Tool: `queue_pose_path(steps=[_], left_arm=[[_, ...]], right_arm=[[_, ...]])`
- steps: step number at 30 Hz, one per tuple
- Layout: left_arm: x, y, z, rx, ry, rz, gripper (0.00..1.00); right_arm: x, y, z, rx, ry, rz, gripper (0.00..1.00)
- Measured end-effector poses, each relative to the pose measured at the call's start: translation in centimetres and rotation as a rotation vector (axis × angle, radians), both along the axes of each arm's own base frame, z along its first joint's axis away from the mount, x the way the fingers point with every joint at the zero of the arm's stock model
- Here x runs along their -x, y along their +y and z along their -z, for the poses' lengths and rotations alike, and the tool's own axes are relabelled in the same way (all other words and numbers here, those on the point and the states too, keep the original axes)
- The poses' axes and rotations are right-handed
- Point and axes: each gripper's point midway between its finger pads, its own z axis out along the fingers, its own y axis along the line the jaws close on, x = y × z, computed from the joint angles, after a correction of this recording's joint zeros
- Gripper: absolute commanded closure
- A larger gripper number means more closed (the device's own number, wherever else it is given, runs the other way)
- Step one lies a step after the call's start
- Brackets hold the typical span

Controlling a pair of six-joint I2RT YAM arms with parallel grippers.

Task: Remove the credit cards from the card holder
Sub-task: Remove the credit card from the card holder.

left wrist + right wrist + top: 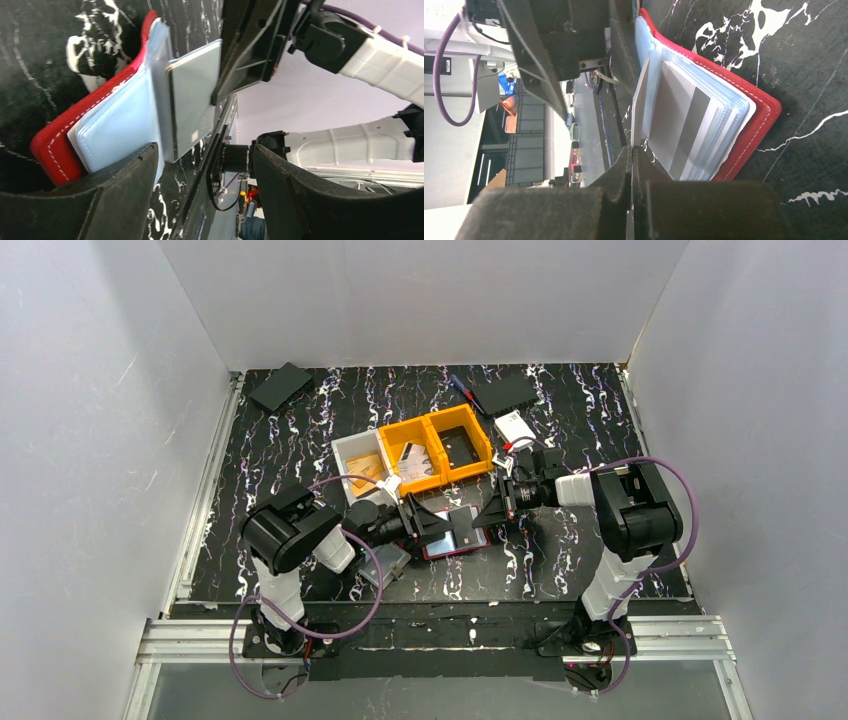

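Observation:
The red card holder [462, 540] lies open on the black marbled table between both arms, its clear sleeves fanned up [115, 125]. My right gripper [631, 150] is shut on the thin edge of a greyish credit card [640, 110], which stands on edge partly out of a sleeve. The left wrist view shows that card [192, 100] flat-on, with the right fingers [250, 45] on its far side. My left gripper [205, 170] is open just before the holder [55, 145], with nothing between its fingers. Another grey striped card [684, 125] sits in the sleeves.
Behind the holder stand two joined orange bins [435, 445] and a white bin [360, 462] with tan cards inside. Black flat pads [280, 386] [503, 392], a white box [515, 426] and pens [462, 388] lie at the back. White walls enclose the table.

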Motion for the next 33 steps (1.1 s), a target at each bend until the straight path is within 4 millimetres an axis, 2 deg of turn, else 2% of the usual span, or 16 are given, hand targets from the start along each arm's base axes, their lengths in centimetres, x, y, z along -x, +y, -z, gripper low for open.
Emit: queue_pose_path(steps=[5, 8, 13, 18, 21, 23, 25, 27, 29, 30, 33], left_arm=[[-0.1, 0.0, 1.6, -0.03, 0.026, -0.005, 0.39], [-0.5, -0.5, 1.7, -0.029, 0.022, -0.005, 0.45], [-1.0, -1.6, 1.9, -0.025, 0.016, 0.001, 0.46], [-0.9, -1.7, 2.3, -0.034, 0.023, -0.001, 0.48], [-1.0, -1.9, 2.3, -0.033, 0.019, -0.005, 0.55], [-1.3, -2.0, 2.7, -0.041, 0.025, -0.013, 0.59], [-1.5, -1.9, 3.0, -0.05, 0.029, -0.023, 0.62], [-1.5, -2.0, 3.2, -0.054, 0.034, -0.027, 0.61], [-1.4, -2.0, 3.6, -0.061, 0.041, -0.029, 0.6], [-1.4, -2.0, 3.6, -0.061, 0.041, -0.027, 0.6], [-1.4, -2.0, 3.6, -0.063, 0.04, -0.027, 0.64]], right_arm=[[0.0, 0.0, -0.1, -0.002, 0.002, -0.002, 0.99], [0.1, 0.1, -0.1, -0.003, 0.004, -0.003, 0.99], [0.1, 0.2, -0.1, -0.004, 0.01, -0.004, 0.99], [0.2, 0.3, -0.1, -0.002, 0.011, -0.006, 0.99], [0.1, 0.2, 0.2, 0.008, 0.015, -0.001, 0.98], [-0.1, 0.0, 1.1, 0.053, 0.011, 0.014, 0.87], [-0.4, -0.2, 1.6, 0.099, -0.014, 0.017, 0.85], [-0.3, -0.3, 2.0, 0.117, -0.018, 0.015, 0.86], [-0.1, -0.3, 2.2, 0.125, -0.015, 0.009, 0.96], [0.0, -0.2, 2.3, 0.128, -0.011, 0.006, 0.99], [0.0, -0.2, 2.6, 0.132, -0.001, 0.006, 0.99]])
